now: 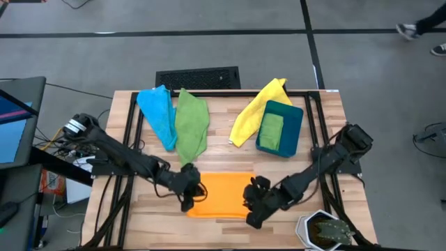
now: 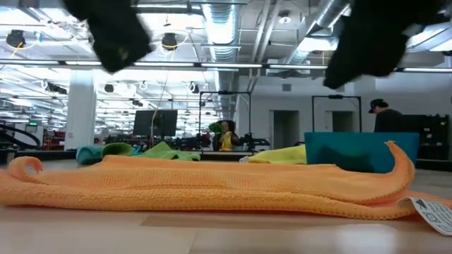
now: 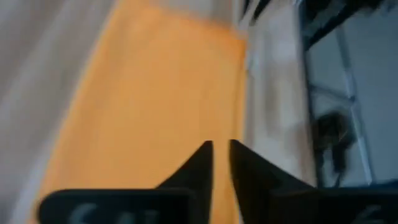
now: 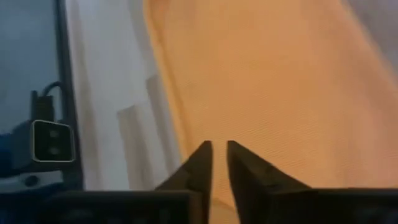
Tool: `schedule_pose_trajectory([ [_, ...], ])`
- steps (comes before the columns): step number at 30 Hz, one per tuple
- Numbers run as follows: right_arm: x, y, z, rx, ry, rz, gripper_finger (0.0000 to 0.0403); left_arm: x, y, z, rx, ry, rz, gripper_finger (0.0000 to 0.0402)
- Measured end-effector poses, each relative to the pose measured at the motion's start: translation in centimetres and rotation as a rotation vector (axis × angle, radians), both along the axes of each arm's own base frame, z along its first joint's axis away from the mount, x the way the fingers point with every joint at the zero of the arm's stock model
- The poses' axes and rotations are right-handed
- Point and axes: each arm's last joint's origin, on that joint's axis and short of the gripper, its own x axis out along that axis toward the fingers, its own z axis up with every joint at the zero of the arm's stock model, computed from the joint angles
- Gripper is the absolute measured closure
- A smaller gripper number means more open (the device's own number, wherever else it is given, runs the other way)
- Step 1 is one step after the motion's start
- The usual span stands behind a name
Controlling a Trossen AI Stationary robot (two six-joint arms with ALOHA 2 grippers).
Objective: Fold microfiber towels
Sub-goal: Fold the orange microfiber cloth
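An orange microfiber towel [image 1: 221, 194] lies spread flat near the table's front edge. In the low view its two ends [image 2: 25, 168] [image 2: 402, 162] curl upward. My left gripper [image 1: 191, 199] hovers over the towel's left end, with its fingers [image 3: 221, 149] shut on nothing. Over the right end my right gripper [image 1: 251, 209] is likewise shut and empty [image 4: 219, 149]. In the low view both grippers show as dark shapes well above the cloth [image 2: 212, 187].
Blue [image 1: 159, 115], green [image 1: 191, 125] and yellow [image 1: 254, 111] towels lie at the back of the table. A teal bin [image 1: 296, 129] at the back right holds a folded green towel [image 1: 272, 131]. A white pot with a plant [image 1: 324, 230] stands at the front right corner.
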Motion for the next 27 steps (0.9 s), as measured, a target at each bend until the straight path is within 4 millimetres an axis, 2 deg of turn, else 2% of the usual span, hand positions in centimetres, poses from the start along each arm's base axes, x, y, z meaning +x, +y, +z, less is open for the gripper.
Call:
schedule_pose_trajectory([
  [2,-0.8,0.2,-1.3,-0.005,0.03,-0.023,0.0369,-0.1,-0.8,-1.5,-0.009,0.035,-0.001,0.0391],
  [6,-1.3,0.7,-1.9,0.015,0.03,-0.045,0.0394,-0.8,-1.8,-3.7,0.008,0.104,-0.009,0.0378],
  [8,-1.8,0.7,-2.7,-0.009,0.065,-0.043,0.039,-1.2,-2.3,-4.6,0.02,0.133,-0.023,0.0366],
  [11,-1.7,1.2,-3.1,0.008,0.054,-0.04,0.0367,-1.2,-3.5,-5.8,0.026,0.147,-0.059,0.0353],
  [14,-1.8,1.6,-4.5,-0.004,0.092,-0.05,0.0347,-1.5,-4.5,-6.9,0.033,0.175,-0.081,0.035],
  [19,-2.1,2.5,-6.2,0.022,0.153,-0.01,0.0342,-1.7,-5.2,-8.0,0.021,0.215,-0.078,0.0349],
  [27,-2.4,2.7,-6.5,-0.007,0.173,-0.007,0.0345,-2.1,-5.2,-8.2,0.042,0.246,-0.072,0.035],
])
